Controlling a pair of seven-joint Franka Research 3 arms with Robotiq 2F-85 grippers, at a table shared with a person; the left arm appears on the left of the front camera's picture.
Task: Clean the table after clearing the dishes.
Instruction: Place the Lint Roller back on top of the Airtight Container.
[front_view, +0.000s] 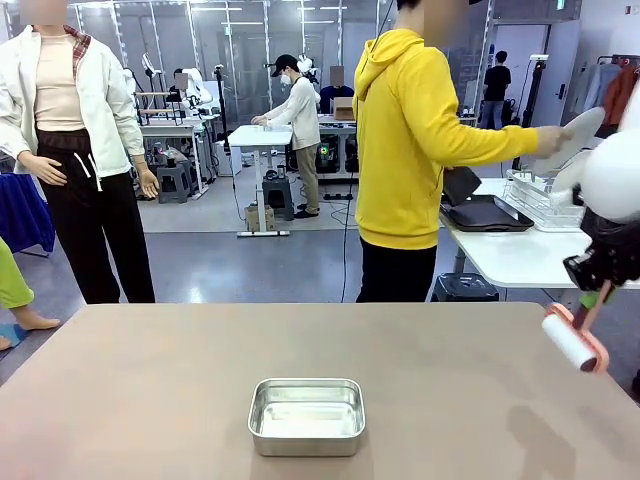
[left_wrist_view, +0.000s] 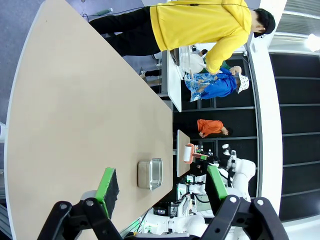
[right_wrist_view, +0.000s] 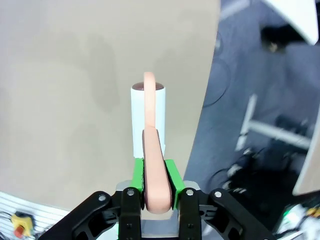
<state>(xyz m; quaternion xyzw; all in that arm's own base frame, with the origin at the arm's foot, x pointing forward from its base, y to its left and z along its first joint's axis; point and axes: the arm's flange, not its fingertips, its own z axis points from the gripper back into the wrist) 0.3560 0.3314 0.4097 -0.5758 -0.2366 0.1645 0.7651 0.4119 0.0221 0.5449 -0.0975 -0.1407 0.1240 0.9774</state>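
Sitting nearest on the taupe bench (front_view: 150, 400): a shiny steel pan (front_view: 306, 416), upright, close to the front edge and around the middle. Hanging above the bench's right edge: the right hand (front_view: 590, 296), pressed together and pinching the pink handle of a lint roller (front_view: 572, 343), the white roll tilting down and left, well above the bench top and clear of it. Showing in the right wrist view: green pads (right_wrist_view: 137, 172) clamping both sides of that handle, the roll pointing away along the bench edge, floor lying beside it. Hovering high over the bench: the left hand (left_wrist_view: 162, 187), fingers spread wide, gripping nothing, the pan lying far below between them. Standing beyond the far edge: a person in a yellow hoodie (front_view: 410, 140), turning toward a smaller white table (front_view: 510, 255) at the right. Reaching out there: the person's hand (front_view: 549, 138), setting a white plate (front_view: 575, 135) over a wire rack (front_view: 540, 200), a dark tray (front_view: 485, 213) lying just beside the rack.
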